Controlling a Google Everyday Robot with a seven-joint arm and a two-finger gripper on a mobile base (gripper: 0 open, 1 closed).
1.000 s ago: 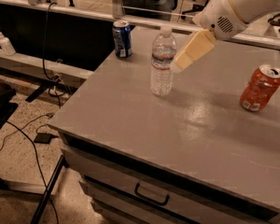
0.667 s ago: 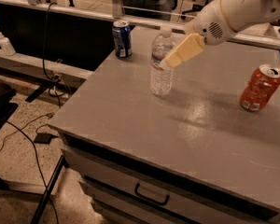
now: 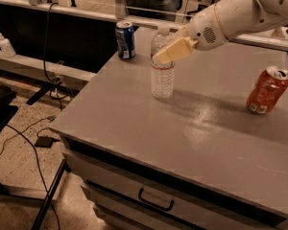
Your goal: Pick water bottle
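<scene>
The water bottle [image 3: 162, 78] is clear ribbed plastic with a white cap and a white-and-red label band. It stands upright on the grey table [image 3: 134, 123], near the back middle. My gripper [image 3: 164, 56] reaches in from the upper right on a white arm [image 3: 230, 18]. Its cream tip lies across the bottle's upper part, just above the label band, and covers part of the shoulder.
A blue soda can [image 3: 126, 40] stands at the back left corner, close to the bottle. An orange-red soda can [image 3: 268, 91] stands at the right. The table has drawers in front [image 3: 156, 200]. Cables [image 3: 24, 143] and stand legs lie on the floor to the left.
My gripper has moved left from the bottle's right side and now overlaps its upper part. The bottle has shifted slightly left, and both cans have not moved.
</scene>
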